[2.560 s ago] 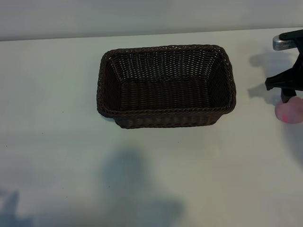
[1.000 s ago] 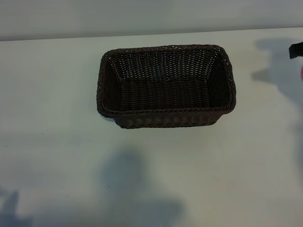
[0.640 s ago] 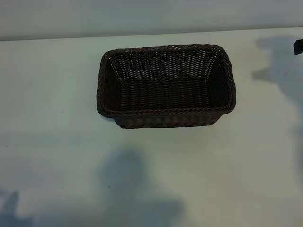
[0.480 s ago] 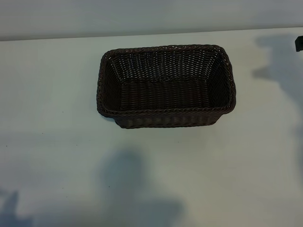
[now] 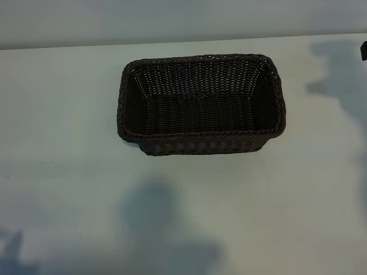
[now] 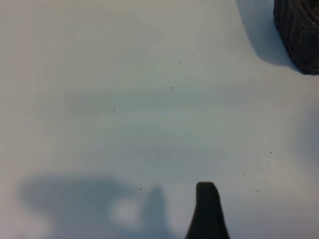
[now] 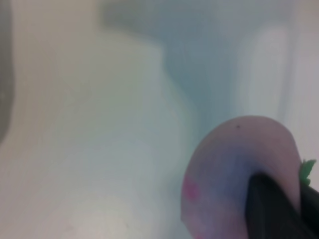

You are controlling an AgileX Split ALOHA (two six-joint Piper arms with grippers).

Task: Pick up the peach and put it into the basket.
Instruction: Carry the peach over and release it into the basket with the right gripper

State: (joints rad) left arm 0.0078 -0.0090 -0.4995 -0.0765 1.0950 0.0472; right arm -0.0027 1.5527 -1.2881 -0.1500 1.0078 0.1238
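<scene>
On the pale counter [image 5: 69,189], seen from outside, the wicker basket [image 5: 200,143] sits empty. The left wrist view shows the left gripper [image 6: 207,214] with jaws wide over bare counter. The right gripper [image 7: 279,209], apparently raised, clamps the peach [image 7: 234,169].

Even, soft light; blurred shadows on table [image 5: 69,172]; right wrist view out of focus.

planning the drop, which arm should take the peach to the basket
Right. Its gripper is shut on the peach, lifted clear of the table. The left gripper is open, holds nothing, and hangs over bare table beside the basket.
</scene>
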